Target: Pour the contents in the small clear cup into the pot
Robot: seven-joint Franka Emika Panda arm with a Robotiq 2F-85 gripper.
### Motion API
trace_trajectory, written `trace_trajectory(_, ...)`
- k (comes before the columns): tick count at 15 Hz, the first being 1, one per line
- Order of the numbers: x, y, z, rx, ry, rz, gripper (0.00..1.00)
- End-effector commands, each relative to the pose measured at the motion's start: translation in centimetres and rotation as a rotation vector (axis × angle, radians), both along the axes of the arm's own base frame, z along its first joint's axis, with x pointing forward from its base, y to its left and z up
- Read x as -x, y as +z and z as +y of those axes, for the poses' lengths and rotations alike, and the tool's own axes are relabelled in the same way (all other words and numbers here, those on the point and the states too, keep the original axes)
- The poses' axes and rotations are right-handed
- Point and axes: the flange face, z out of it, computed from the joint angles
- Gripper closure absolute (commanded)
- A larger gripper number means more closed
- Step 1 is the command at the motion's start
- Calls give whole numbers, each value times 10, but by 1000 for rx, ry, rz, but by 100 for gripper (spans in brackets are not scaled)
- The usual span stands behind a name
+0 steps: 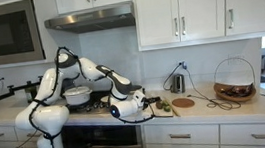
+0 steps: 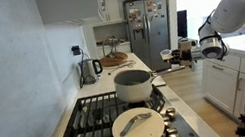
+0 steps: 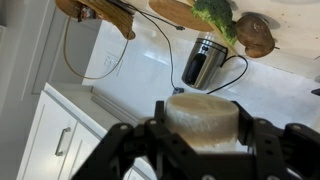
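Gripper [image 3: 203,128] is clamped on the small clear cup [image 3: 203,108], with dark fingers [image 3: 150,140] pressing either side of its pale wall, right up close in the wrist view. What's inside the cup, can't tell. Past the cup a metal kettle [image 3: 207,62] with a cord stands on the counter, and farther on lies a wooden board [image 3: 180,12] with something green beside it.

Over to the pot [image 2: 134,85]: cream-white, pale rim, sitting on the stove grate. In an exterior view the white arm [image 2: 244,6] holds gripper and cup well apart from the pot, off to its side and clear of the stove. A pot lid [image 2: 129,133] sits just in front of the pot, a kettle [image 2: 87,70] stands behind the pot by the wall, and a fridge [image 2: 150,23] stands far beyond the pot.
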Motion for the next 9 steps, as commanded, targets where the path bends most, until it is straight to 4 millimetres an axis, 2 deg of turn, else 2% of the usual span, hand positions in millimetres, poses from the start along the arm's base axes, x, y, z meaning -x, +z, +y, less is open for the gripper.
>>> trace_trajectory(1,-33,26,27,37,80,-21,61)
trace_trajectory(5,-65,50,64,58,196,-53,61)
trace_trajectory(9,-84,63,94,64,291,-66,61)
